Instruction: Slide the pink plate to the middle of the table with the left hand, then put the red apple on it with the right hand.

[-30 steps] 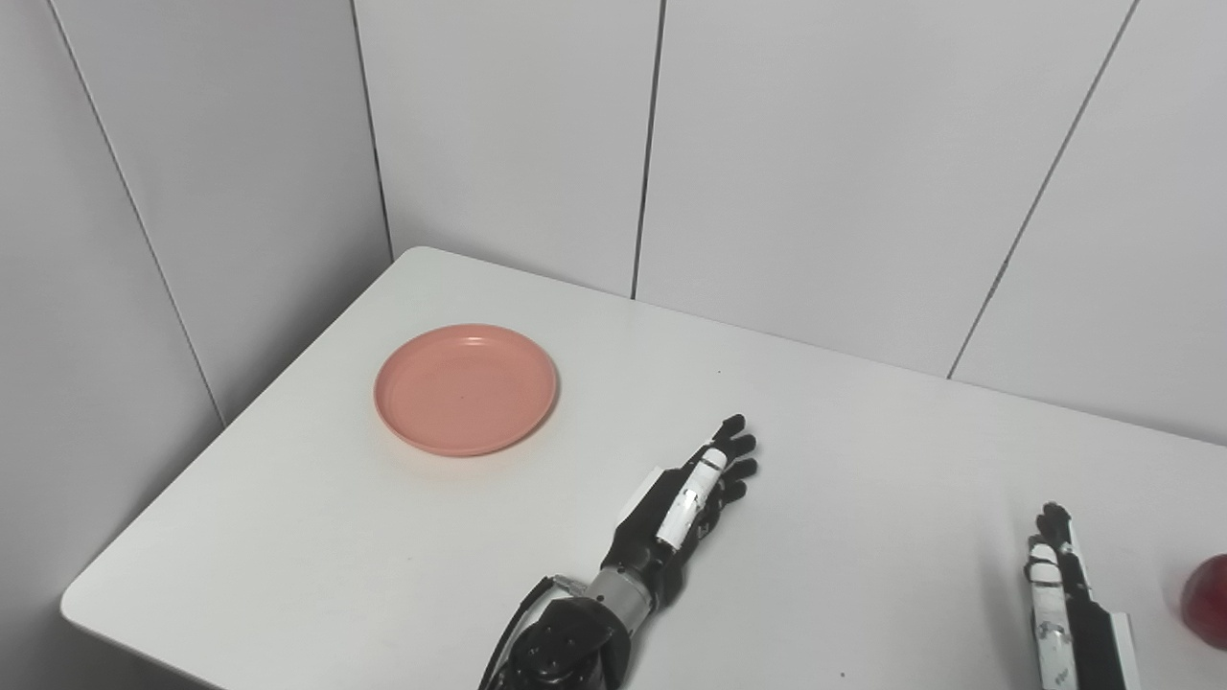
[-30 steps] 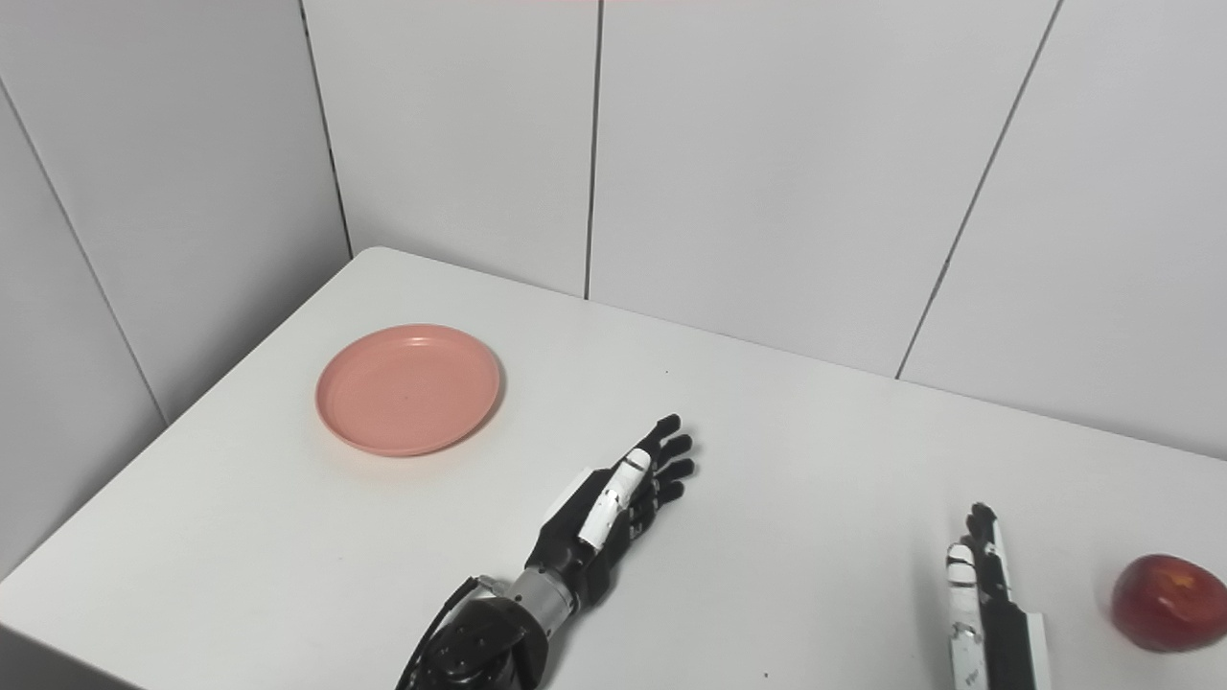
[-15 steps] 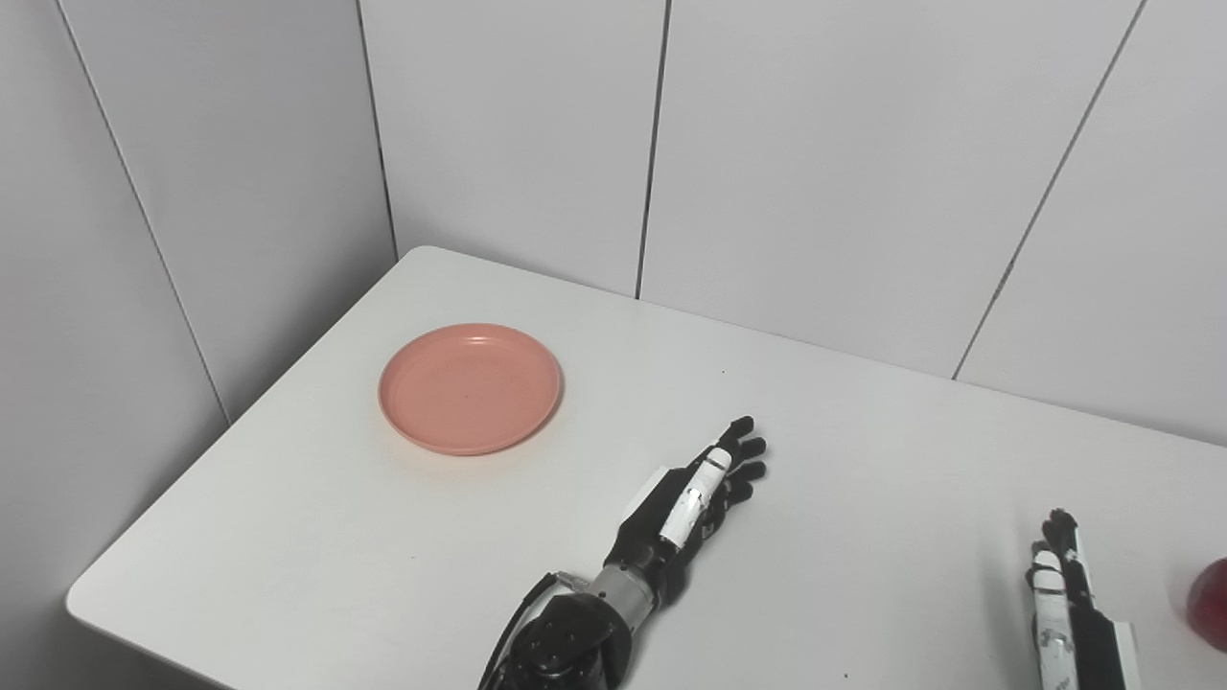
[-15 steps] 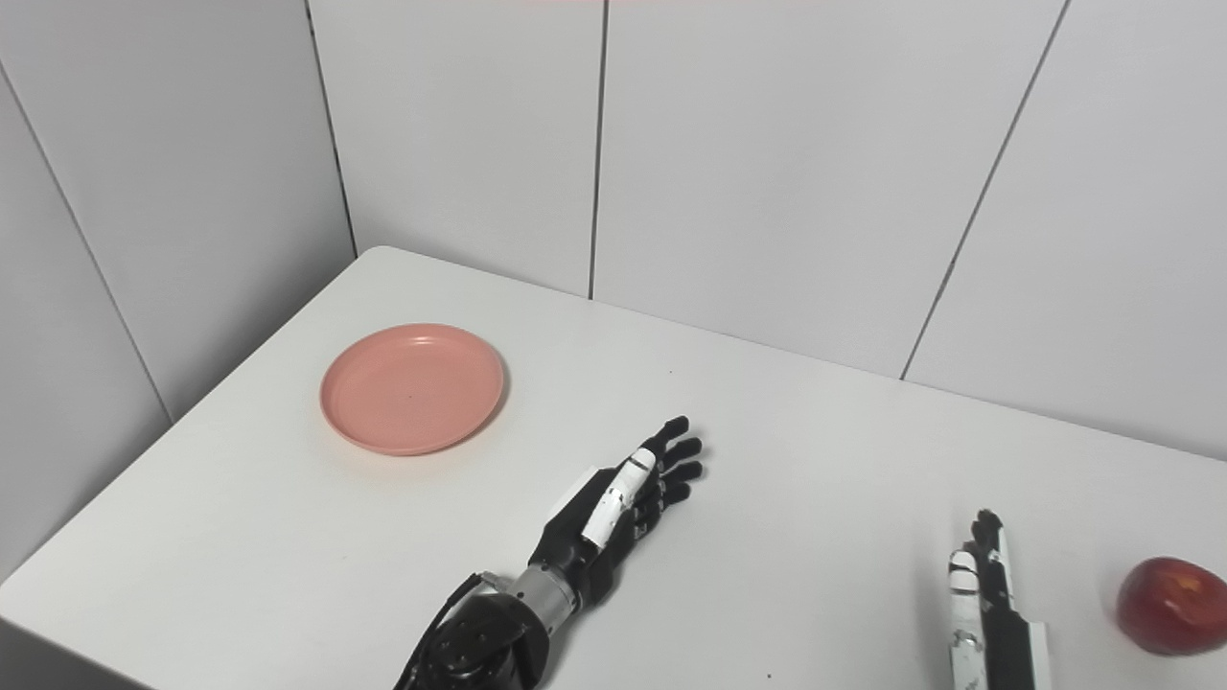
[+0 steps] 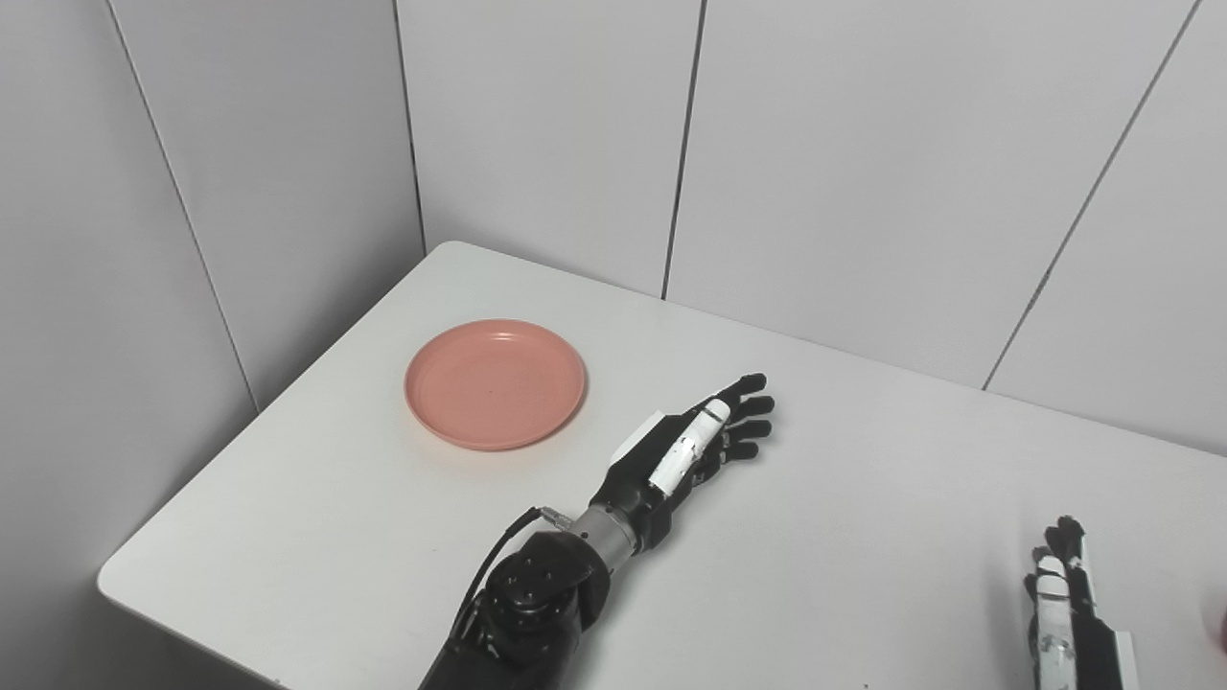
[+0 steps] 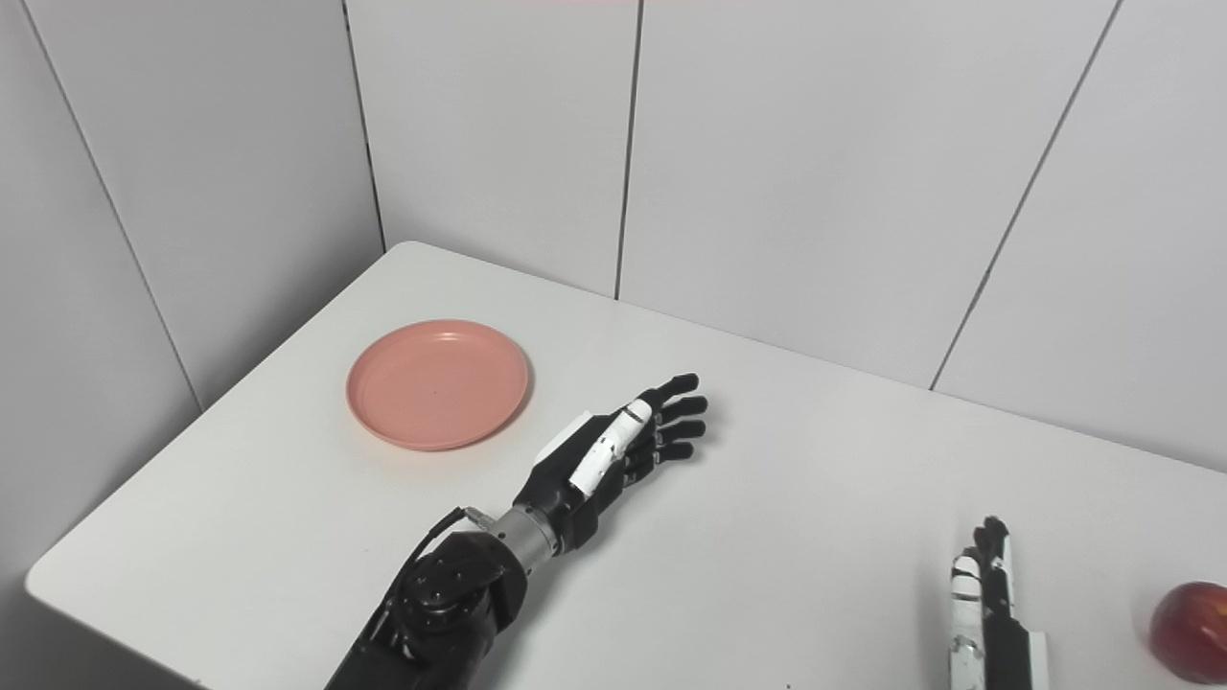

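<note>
Here, from the biggest thing down:

Table [image 5: 863,498]: white, set into a corner of pale panelled walls [image 5: 863,172]; both arms reach over its near edge.

Left arm [image 5: 537,604]: black, coming in from the bottom edge left of centre and slanting up toward the right, with a dark cable looping beside the wrist.

Left hand [image 5: 685,450]: stretched out flat, fingers extended and a little apart, holding nothing. Its fingertips point away from the robot and to the right. It lies low over the tabletop; whether it touches the surface I cannot tell.

Pink plate [image 5: 495,383]: round and shallow, lying flat to the left of the left hand and a little beyond its wrist. It is near the hand but apart from it, with a strip of bare table between rim and palm. Nothing lies on it.

Right hand [image 6: 987,599]: only its upper part shows at the bottom edge, far to the right of the left hand. The fingers stand straight, close together, pointing away from the robot, with nothing in their hold.

Red apple [image 6: 1189,619]: on the table to the right of the right hand, near it but not touching, partly cut off by the picture's right edge and well apart from the plate.
</note>
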